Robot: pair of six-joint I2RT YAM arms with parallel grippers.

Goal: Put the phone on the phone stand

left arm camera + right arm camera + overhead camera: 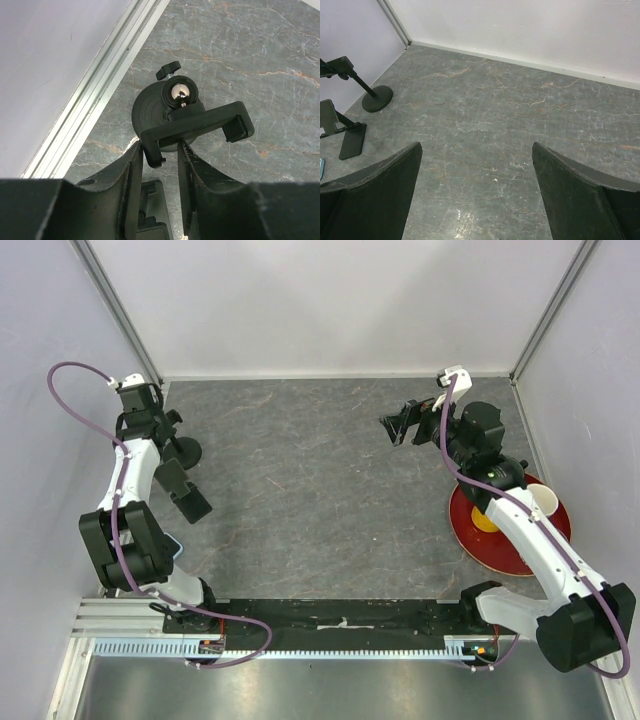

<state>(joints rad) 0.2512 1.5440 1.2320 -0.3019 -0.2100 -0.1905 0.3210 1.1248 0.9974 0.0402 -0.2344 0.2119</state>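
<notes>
The left gripper (159,150) was seen narrow, one end of the phone stand (195,122) between its fingers (131,172). The right gripper (476,150) was seen wide. A blue corner of the phone (175,543) was seen by the left arm (130,490).

Bright, even, diffuse light from above. Shadows on tabletop (320,500) soft, faint. Hard glint on chrome ball (180,93). Left claw (160,146) fingers (131,185) close to lens: dark, soft-focus, little detail. Right wrist view sharp; wide-angle stretch toward edges.
</notes>
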